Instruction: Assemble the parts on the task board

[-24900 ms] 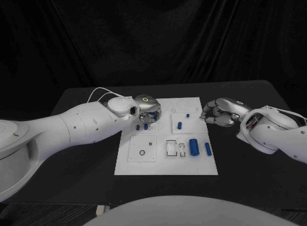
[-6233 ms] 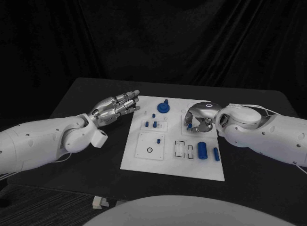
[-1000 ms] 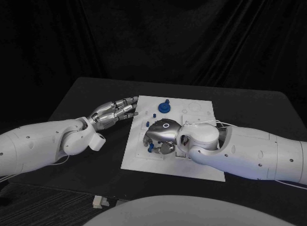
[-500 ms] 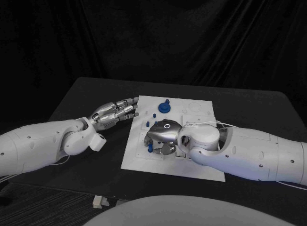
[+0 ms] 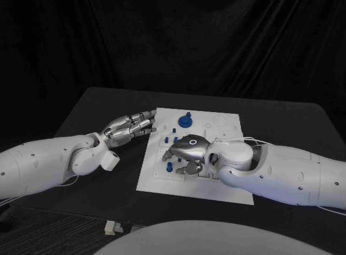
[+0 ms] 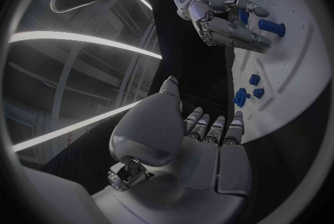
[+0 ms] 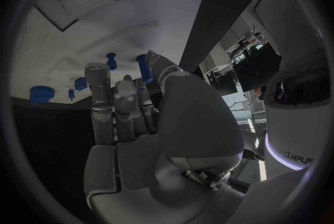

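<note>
**Right robot hand over the board, left one held beside it**

Nearest to me, the right robot hand [image 5: 186,154] hangs low over the near-middle of the task board [image 5: 219,192], palm down, fingers curled toward the white plate. In the right wrist view a blue peg [image 7: 145,67] stands right at its fingertips [image 7: 97,76], with the thumb against it; the robot hand is partly open and is not holding it. From above, a small blue part [image 5: 168,169] shows just at the hand's left side, touching or nearly touching the board.

The board lies flat in the middle of the black surface [image 5: 89,111]. Past the right robot hand, a pair of short blue pegs [image 5: 171,139] stand upright in the board. Farther still, near the far edge, sits a round blue knob [image 5: 186,121].

The left robot hand [image 5: 131,126] hovers at the board's left edge, holding nothing, fingers straight and laid close side by side, tips pointing toward the board.
</note>
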`<state>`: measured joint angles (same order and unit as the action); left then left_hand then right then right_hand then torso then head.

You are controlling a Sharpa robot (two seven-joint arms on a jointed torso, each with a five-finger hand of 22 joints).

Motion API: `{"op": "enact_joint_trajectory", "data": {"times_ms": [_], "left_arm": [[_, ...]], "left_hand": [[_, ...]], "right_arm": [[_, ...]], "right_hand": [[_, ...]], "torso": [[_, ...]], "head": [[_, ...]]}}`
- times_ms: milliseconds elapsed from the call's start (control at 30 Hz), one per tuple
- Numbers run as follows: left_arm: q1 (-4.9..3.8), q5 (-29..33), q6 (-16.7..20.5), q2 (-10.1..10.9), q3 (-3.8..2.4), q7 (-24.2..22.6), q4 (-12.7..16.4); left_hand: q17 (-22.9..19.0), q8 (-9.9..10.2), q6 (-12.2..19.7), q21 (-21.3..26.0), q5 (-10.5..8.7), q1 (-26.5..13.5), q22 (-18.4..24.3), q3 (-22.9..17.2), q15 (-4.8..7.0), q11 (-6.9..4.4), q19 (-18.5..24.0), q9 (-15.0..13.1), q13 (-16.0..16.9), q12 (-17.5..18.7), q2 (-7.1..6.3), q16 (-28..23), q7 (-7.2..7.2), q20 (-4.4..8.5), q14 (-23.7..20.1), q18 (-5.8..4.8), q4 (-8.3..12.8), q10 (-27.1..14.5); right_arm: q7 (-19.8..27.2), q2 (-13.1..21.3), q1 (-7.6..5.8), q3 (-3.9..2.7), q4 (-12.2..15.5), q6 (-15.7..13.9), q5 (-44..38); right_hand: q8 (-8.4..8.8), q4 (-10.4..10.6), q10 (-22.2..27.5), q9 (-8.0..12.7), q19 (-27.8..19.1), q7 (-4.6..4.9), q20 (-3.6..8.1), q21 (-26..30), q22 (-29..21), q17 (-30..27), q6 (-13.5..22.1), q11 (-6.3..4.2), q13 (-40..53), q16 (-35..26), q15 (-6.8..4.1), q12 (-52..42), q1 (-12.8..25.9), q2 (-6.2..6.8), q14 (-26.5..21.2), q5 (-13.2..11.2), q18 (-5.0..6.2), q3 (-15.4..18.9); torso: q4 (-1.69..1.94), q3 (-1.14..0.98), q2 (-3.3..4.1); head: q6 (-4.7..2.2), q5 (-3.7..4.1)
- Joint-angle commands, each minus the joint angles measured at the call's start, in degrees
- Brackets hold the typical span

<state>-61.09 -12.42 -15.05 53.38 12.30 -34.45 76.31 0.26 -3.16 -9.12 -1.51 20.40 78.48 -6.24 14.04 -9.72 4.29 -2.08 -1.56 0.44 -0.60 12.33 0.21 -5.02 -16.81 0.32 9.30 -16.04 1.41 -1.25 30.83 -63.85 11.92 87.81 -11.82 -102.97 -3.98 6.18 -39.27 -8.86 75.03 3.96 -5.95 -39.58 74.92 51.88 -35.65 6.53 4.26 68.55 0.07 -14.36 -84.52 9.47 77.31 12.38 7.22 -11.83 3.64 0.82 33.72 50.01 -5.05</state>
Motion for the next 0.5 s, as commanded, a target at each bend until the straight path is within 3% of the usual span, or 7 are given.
{"op": "enact_joint_trajectory", "data": {"times_ms": [33,100,267,367,400,467,500], "left_arm": [[0.09,0.4,-0.7,-0.1,-0.05,-0.5,0.1],[0.1,0.4,-0.7,-0.1,-0.05,-0.5,0.1],[0.12,0.4,-0.6,0.0,-0.05,-0.6,0.2],[0.12,0.4,-0.2,0.0,-0.05,-0.8,0.3],[0.13,0.4,0.0,0.1,-0.05,-0.9,0.3],[0.13,0.4,0.4,0.1,-0.05,-1.2,0.4],[0.13,0.4,0.5,0.1,-0.05,-1.2,0.4]], "left_hand": [[0.0,-0.2,-0.1,0.1,0.31,0.2,0.0,0.0,-0.01,0.23,-0.2,-0.1,0.1,-0.3,0.66,0.2,-0.45,0.15,0.1,0.71,0.1,-0.1],[0.0,-0.2,-0.1,0.1,0.31,0.2,0.0,0.0,-0.01,0.23,-0.2,-0.1,0.1,-0.3,0.66,0.2,-0.45,0.15,0.1,0.71,0.1,-0.1],[0.0,-0.2,-0.1,0.1,0.36,0.2,0.0,0.0,-0.04,0.22,-0.2,-0.1,0.1,-0.3,0.66,0.2,-0.45,0.15,0.1,0.72,0.2,-0.2],[0.0,-0.3,-0.2,0.1,0.41,0.2,-0.1,0.0,-0.06,0.22,-0.2,-0.1,0.1,-0.3,0.64,0.2,-0.45,0.15,0.1,0.72,0.2,-0.1],[0.0,-0.3,-0.3,0.1,0.54,0.3,-0.1,-0.1,-0.09,0.19,-0.2,-0.1,0.1,-0.3,0.59,0.2,-0.43,0.15,0.1,0.73,0.3,-0.1],[0.0,-0.3,-0.3,0.1,0.54,0.3,-0.1,-0.1,-0.09,0.19,-0.2,-0.1,0.1,-0.3,0.59,0.2,-0.43,0.15,0.1,0.73,0.3,-0.1],[0.0,-0.3,-0.3,0.1,0.54,0.3,-0.1,-0.1,-0.09,0.19,-0.2,-0.1,0.1,-0.3,0.59,0.2,-0.43,0.15,0.1,0.73,0.3,-0.1]], "right_arm": [[0.7,1.6,-1.0,-0.04,1.5,-7.6,-0.4],[1.0,2.6,-1.74,-0.04,2.4,-9.7,0.1],[1.4,6.7,-5.04,-0.04,5.7,-15.6,3.7],[0.8,9.2,-7.18,-0.05,7.4,-17.2,7.3],[0.4,10.2,-8.08,-0.04,7.9,-17.5,9.2],[-0.6,12.2,-9.44,-0.04,8.8,-17.3,12.8],[-0.8,12.6,-9.68,-0.04,8.9,-17.2,13.6]], "right_hand": [[1.19,5.7,4.8,3.5,-0.2,-1.71,-0.18,0.7,3.9,-0.3,10.1,0.04,-0.4,-0.5,-0.27,0.4,-4.0,1.5,-0.3,-0.3,0.96,3.6],[1.34,10.5,6.2,4.5,-0.1,-2.44,0.04,1.0,3.9,-0.3,12.1,-0.08,-0.4,-0.4,-0.1,-0.1,-6.8,3.12,-0.2,-0.6,1.12,5.0],[1.2,10.7,6.5,4.6,0.1,-2.39,0.05,0.6,4.0,0.1,11.3,-0.11,-0.3,-0.2,-0.12,-0.5,-6.7,3.02,0.0,-0.6,1.04,5.3],[0.19,8.3,4.8,4.1,0.1,-1.5,0.31,1.0,4.1,0.2,5.7,-0.33,0.0,-0.1,-0.39,-3.0,-10.0,-0.55,-0.2,3.1,1.1,2.2],[-0.12,7.7,4.3,3.9,0.2,-1.26,0.37,0.9,4.1,0.2,4.1,-0.29,0.0,-0.1,-0.39,-3.5,-10.4,-0.83,-0.2,3.1,1.1,1.7],[-2.26,4.4,0.0,2.5,0.2,0.71,0.93,-0.2,4.3,0.7,-7.0,-0.56,0.3,0.3,-0.52,-7.2,-10.8,-1.81,0.0,0.8,1.07,-3.2],[-2.79,4.0,-0.7,2.3,0.1,0.78,0.83,-0.3,4.3,0.7,-8.2,-0.44,0.3,0.3,-0.69,-7.8,-10.8,-1.78,0.0,0.9,1.0,-3.7]], "torso": [[0.0,0.0,0.01],[0.0,0.0,0.0],[-0.02,0.0,-0.04],[-0.03,0.0,-0.07],[-0.01,0.0,-0.06],[-0.01,0.0,-0.07],[0.0,0.0,-0.06]], "head": [[-0.01,0.19],[-0.01,0.31],[-0.01,0.58],[-0.01,0.7],[-0.01,0.82],[-0.01,0.99],[-0.01,1.12]]}}
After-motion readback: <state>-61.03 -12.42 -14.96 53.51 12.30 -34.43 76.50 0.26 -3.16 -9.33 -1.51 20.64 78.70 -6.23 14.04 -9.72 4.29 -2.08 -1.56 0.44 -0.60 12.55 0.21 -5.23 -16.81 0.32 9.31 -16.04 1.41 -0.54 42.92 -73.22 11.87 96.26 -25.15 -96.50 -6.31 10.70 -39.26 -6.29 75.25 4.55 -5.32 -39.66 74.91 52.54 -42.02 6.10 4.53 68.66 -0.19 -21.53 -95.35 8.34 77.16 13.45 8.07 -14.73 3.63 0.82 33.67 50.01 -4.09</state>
